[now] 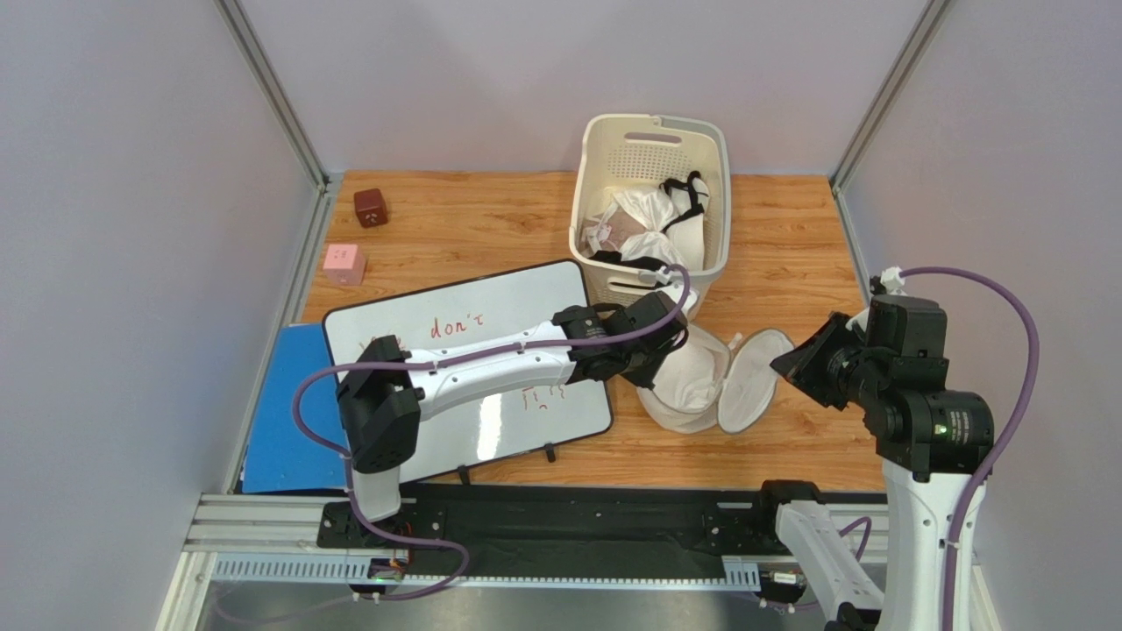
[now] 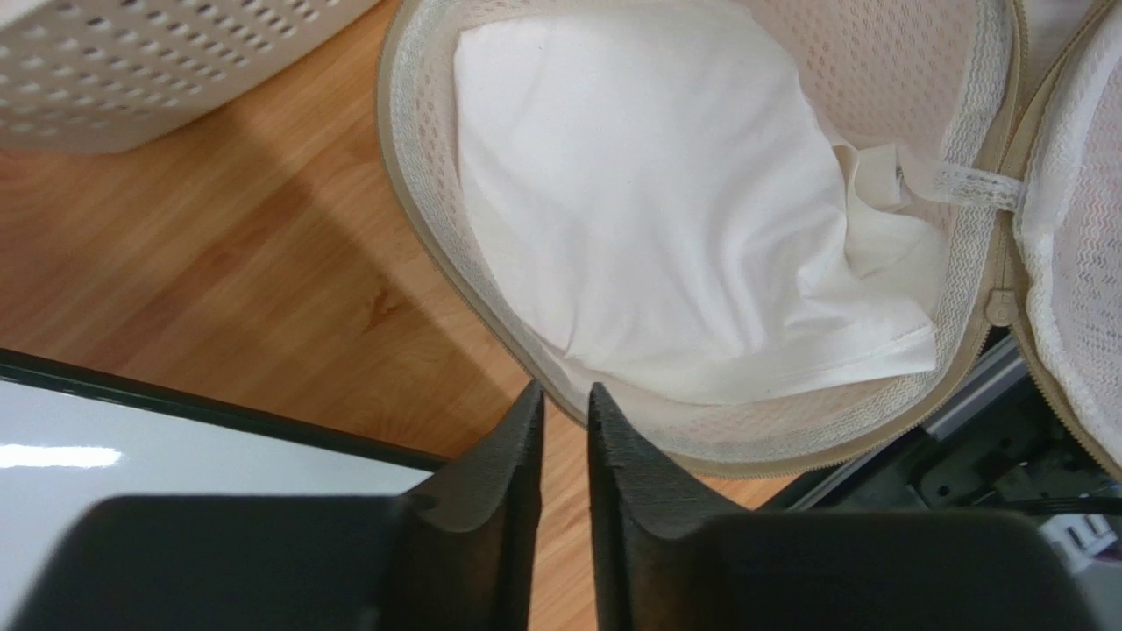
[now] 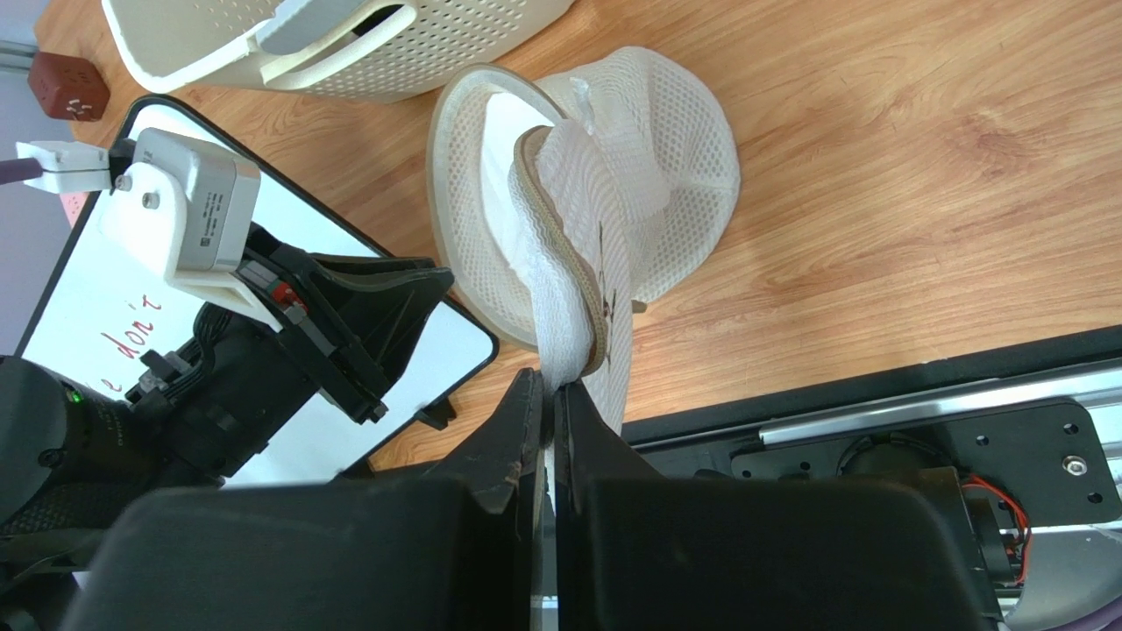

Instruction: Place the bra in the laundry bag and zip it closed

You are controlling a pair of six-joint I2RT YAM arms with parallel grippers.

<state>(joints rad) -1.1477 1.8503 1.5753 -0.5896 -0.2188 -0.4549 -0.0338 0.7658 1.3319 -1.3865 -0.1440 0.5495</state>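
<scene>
The laundry bag (image 1: pixel 753 384) lies open on the wood in front of the basket, its two mesh halves spread apart. The white bra (image 2: pixel 659 224) rests folded inside the left half, within the cream zipper rim (image 2: pixel 419 250). My left gripper (image 2: pixel 564 395) hovers at that rim's near edge with its jaws a narrow gap apart and nothing between them; the top view shows it (image 1: pixel 669 358) over the bag's left side. My right gripper (image 3: pixel 551 384) is shut on the rim of the other half (image 3: pixel 580 263), holding it upright beside the bra-filled half.
A cream slatted basket (image 1: pixel 652 197) with other garments stands just behind the bag. A whiteboard (image 1: pixel 461 368) lies to the left under my left arm, beside a blue sheet (image 1: pixel 283 421). A pink cube (image 1: pixel 344 263) and a dark red cube (image 1: pixel 370 207) sit far left.
</scene>
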